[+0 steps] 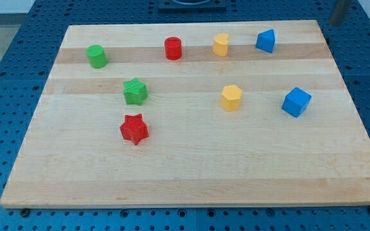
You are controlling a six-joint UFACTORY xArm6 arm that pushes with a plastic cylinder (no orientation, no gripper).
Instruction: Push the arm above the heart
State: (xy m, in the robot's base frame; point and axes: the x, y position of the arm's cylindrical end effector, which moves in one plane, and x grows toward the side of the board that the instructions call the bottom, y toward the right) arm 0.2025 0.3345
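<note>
Our rod shows only at the far right corner, its tip in view, gripping nothing. The yellow heart [220, 44] sits far, between red cylinder [173, 48] and blue block [266, 41].

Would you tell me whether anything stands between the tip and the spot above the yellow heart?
My tip is off the board's top-right corner. The blue block sits just under the straight line to the strip above the yellow heart and might be grazed.
</note>
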